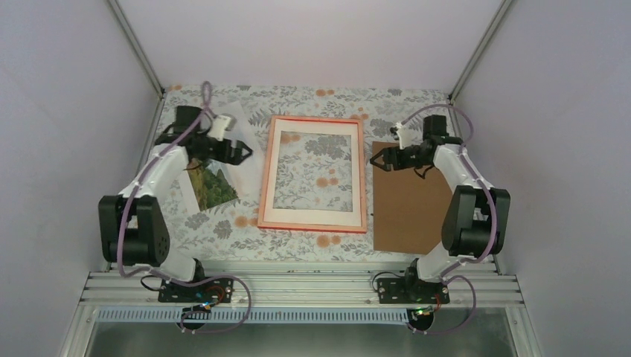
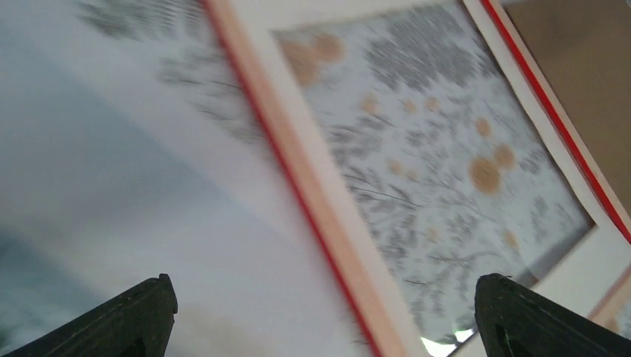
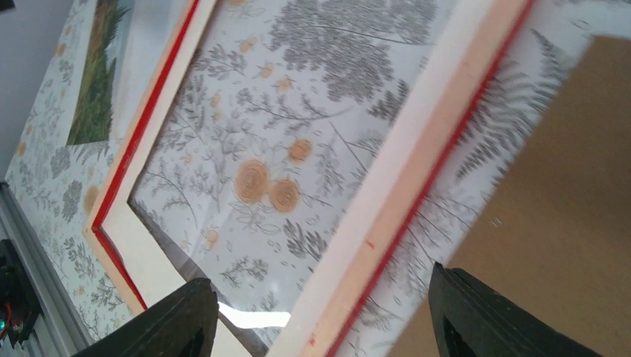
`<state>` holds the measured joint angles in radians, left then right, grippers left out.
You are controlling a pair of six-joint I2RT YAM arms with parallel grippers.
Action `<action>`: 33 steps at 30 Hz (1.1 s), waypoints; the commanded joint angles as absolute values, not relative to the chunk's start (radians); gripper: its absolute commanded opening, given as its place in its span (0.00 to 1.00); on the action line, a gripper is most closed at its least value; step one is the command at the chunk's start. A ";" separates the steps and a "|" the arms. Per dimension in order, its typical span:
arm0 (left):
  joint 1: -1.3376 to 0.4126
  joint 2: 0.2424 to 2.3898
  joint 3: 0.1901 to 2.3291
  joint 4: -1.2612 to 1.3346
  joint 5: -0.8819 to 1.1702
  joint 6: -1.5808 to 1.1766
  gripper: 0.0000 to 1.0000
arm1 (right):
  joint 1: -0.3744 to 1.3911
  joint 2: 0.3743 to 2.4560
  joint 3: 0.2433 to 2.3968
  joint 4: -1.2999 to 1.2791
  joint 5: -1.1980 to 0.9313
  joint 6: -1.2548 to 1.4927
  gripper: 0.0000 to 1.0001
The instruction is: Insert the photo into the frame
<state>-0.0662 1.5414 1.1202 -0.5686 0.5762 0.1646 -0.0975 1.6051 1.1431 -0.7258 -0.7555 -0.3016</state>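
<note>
Counter [image 1: 312,95]: covered with a cloth of grey leaves and orange flowers. Frame [image 1: 312,222]: lies flat at the counter's centre, pale face up with a red outer edge, and the cloth shows through its clear pane. Brown backing board [image 1: 405,208]: flat near the right edge, just beside the frame. Photo [image 1: 212,186]: lies near the left edge, apart from the frame and picture side up, its far end under the left arm. Left pincer [image 1: 242,154]: fingers [image 2: 141,320] spread wide and empty above the photo's far end; contact appears absent, though that view is blurred. Right pincer [image 1: 376,158]: open and holding nothing, over the frame's right rail and the board's edge.
</note>
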 commanded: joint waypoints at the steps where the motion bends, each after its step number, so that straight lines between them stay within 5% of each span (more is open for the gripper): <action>1: 0.099 1.488 1.079 -0.604 0.579 0.195 1.00 | -0.004 1.628 1.185 -0.616 -0.787 -0.239 0.71; 12: 0.514 1.547 1.015 -0.635 0.618 0.091 1.00 | 0.391 1.848 1.394 -0.405 -0.790 -0.071 0.90; 26: 0.641 1.600 0.928 -0.583 0.623 0.042 1.00 | 0.805 2.342 1.961 -0.321 -0.727 0.125 0.90; 33: 0.642 1.683 0.928 -0.585 0.672 0.056 1.00 | 0.858 2.487 2.059 -0.264 -0.625 0.247 1.00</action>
